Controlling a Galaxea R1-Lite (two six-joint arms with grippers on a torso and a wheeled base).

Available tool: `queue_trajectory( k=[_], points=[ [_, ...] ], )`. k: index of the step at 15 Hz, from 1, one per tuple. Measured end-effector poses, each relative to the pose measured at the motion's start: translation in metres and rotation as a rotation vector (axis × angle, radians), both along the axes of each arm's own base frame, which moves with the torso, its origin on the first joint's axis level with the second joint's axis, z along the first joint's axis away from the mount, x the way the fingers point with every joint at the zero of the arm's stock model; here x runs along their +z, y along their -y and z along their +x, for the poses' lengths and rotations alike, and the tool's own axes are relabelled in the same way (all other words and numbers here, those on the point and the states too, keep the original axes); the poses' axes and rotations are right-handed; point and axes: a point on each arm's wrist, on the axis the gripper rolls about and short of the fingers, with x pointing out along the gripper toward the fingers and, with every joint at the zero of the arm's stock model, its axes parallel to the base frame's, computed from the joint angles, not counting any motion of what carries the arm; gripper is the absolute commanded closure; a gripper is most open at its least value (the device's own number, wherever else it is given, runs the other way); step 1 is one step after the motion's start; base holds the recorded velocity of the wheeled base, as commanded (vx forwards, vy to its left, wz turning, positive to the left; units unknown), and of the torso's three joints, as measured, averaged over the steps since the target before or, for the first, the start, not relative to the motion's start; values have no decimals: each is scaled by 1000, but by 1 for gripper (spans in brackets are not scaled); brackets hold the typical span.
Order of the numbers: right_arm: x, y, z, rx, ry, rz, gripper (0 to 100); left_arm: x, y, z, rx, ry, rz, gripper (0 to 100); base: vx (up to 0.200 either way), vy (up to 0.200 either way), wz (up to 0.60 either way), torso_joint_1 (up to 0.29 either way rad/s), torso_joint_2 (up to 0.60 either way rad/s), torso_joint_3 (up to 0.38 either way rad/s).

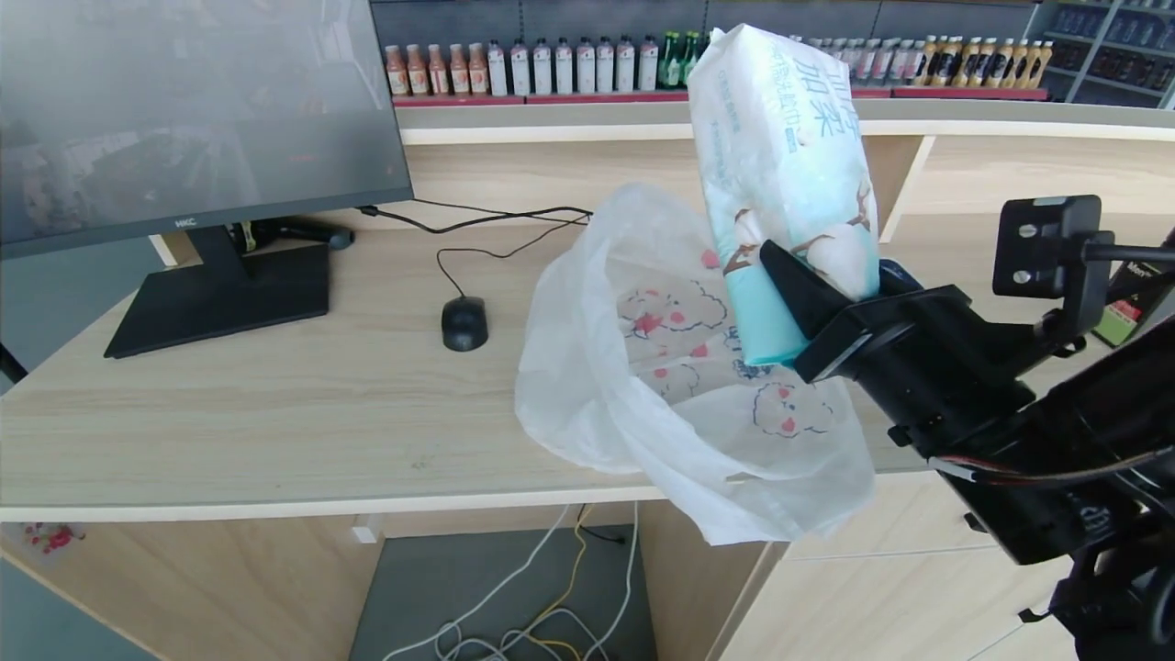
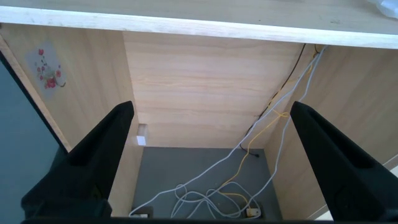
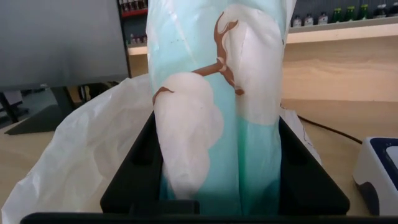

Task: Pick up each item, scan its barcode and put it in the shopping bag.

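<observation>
Tissue pack (image 1: 780,138): one, soft and pillowy, glossy white-and-teal wrap printed with brown-stemmed cotton bolls, tilted near upright, lower end over the open mouth of the shopping bag (image 1: 587,386), toward 2 o'clock of it. Clamped at that lower end by the right gripper (image 1: 840,275), two black fingers pressed to either side. In the right wrist view, wrap bulging between those fingers, and a white-and-blue device corner (image 3: 376,174) on the desk beyond. Left gripper (image 2: 212,109) low, under the desk edge, two fingers spread wide with nothing between, facing a tangle of white and yellow cables (image 2: 211,193). One bag, thin crinkled translucent plastic with cartoon animals, overhanging the pale wooden desk (image 1: 229,413). One black mouse (image 1: 464,323) at 9 o'clock of the bag. One dark monitor (image 1: 184,101) at 10 o'clock. Farthest, a row of bottles (image 1: 551,66) on a shelf.
</observation>
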Motion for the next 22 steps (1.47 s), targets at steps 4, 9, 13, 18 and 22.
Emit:
queue_trajectory(
  k=[4,9,13,18,22],
  points=[
    [-20,-14,8,28,-53,-39,100,0,0,0,1,0,0,0,0,0,0,0,0,0],
    [-40,-27,11,57,-111,-79,100,0,0,0,0,0,0,0,0,0,0,0,0,0],
    [-48,-28,11,58,-138,-97,100,0,0,0,1,0,0,0,0,0,0,0,0,0],
    [-55,-29,13,58,-158,-111,100,0,0,0,1,0,0,0,0,0,0,0,0,0],
    [-61,-27,18,48,-182,-108,100,0,0,0,1,0,0,0,0,0,0,0,0,0]
  ],
)
